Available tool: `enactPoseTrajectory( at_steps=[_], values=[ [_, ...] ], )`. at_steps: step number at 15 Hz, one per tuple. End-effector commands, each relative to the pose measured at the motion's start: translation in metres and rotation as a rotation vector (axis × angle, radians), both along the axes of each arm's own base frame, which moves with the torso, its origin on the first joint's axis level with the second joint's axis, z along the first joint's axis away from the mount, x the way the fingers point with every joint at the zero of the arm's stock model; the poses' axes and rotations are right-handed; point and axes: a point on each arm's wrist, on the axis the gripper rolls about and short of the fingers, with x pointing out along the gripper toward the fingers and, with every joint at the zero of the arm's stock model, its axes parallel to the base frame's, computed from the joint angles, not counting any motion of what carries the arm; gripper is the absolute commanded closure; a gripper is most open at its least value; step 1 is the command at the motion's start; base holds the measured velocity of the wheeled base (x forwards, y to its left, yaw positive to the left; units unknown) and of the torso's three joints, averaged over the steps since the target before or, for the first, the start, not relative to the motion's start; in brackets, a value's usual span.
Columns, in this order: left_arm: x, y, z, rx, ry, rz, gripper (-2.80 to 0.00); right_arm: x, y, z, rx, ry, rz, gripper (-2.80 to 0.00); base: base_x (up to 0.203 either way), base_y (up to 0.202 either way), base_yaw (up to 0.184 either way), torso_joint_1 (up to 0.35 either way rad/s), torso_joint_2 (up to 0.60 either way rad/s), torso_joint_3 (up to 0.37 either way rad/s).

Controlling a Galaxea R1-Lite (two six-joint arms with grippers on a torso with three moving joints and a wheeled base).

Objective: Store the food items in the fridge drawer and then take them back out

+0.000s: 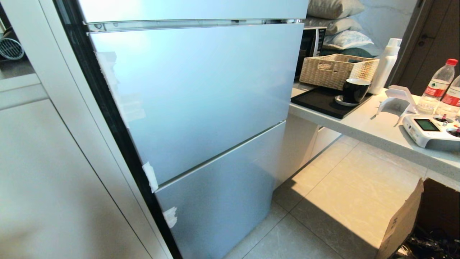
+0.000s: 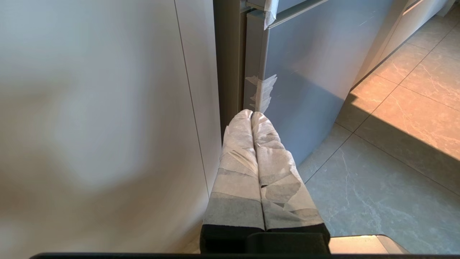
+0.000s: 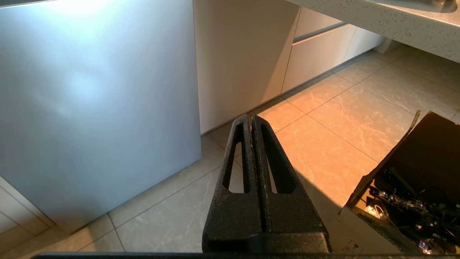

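You're parked in front of the fridge (image 1: 201,108) with every door closed — so the drawer and the two red fruits are nowhere in sight; judge them to be behind those grey panels or out of frame. Neither arm shows in the head view. The left gripper (image 2: 251,117), fingers wrapped in pale tape, is pressed shut and empty, hanging low by the taped left edge of the lower door (image 2: 305,82). The right gripper (image 3: 250,120), bare black, is likewise clamped together on nothing, aimed at the floor tiles (image 3: 323,144) just off the fridge's right bottom corner.

What matters for your first move: the doors' taped edge sits on the left side, beside the white cabinet (image 1: 54,162) — so the left gripper looks nearer to it.

Legible writing is scarce: the bottle (image 1: 436,84) on the counter (image 1: 359,124) carries a red label, too small to read.
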Motion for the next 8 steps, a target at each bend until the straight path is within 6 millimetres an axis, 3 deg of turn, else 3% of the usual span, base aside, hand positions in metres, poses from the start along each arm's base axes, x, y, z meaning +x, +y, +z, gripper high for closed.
enactPoseTrajectory(
  at_steps=[1, 8],
  values=[
    [0.0, 0.0, 0.0, -0.001, 0.001, 0.0, 0.0, 0.0001, 0.0, 0.0, 0.0, 0.001, 0.0, 0.0, 0.0, 0.0, 0.0, 0.0, 0.0, 0.0],
    [0.0, 0.0, 0.0, -0.001, 0.001, 0.0, 0.0, 0.0002, 0.0, -0.0004, 0.0, 0.003, 0.0, 0.0, 0.0, 0.0, 0.0, 0.0, 0.0, 0.0]
  ],
)
